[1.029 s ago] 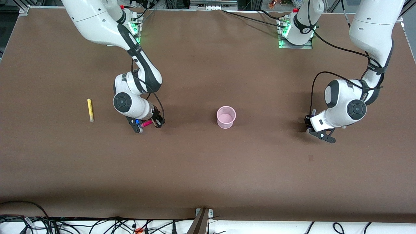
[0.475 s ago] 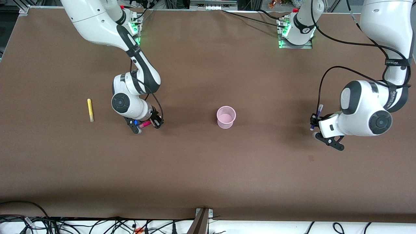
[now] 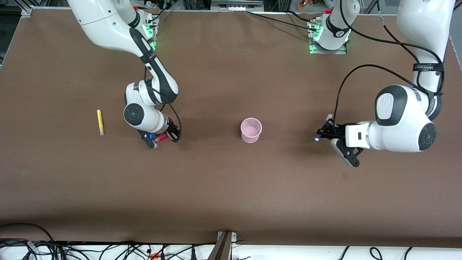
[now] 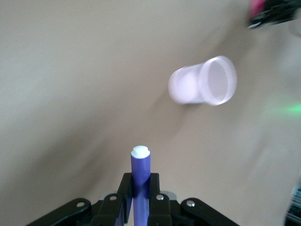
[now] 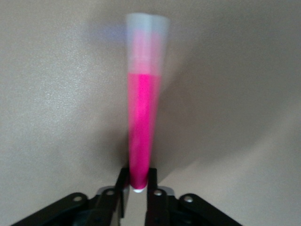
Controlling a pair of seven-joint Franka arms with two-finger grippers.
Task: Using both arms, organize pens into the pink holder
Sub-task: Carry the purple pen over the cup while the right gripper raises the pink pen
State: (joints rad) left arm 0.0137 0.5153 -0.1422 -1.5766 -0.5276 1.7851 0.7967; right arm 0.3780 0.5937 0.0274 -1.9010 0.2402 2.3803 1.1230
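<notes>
The pink holder [image 3: 251,130] stands upright mid-table; it also shows in the left wrist view [image 4: 204,81]. My left gripper [image 3: 326,131] is shut on the purple pen [image 3: 323,128] and holds it in the air, off toward the left arm's end from the holder; the pen sticks out between the jaws [image 4: 140,172]. My right gripper [image 3: 163,137] is low over the table, shut on the end of the magenta-pink pen [image 3: 161,137] [image 5: 141,122], which points away from the jaws. The yellow pen [image 3: 100,122] lies on the table toward the right arm's end. The green pen is out of view.
The brown table [image 3: 231,187] runs wide around the holder. Cables and a bracket [image 3: 224,245] lie along the edge nearest the front camera. The arm bases [image 3: 327,36] stand at the edge farthest from it.
My left arm has lifted the purple pen and carried it toward the holder. My right gripper has stayed low on the magenta-pink pen, barely shifting.
</notes>
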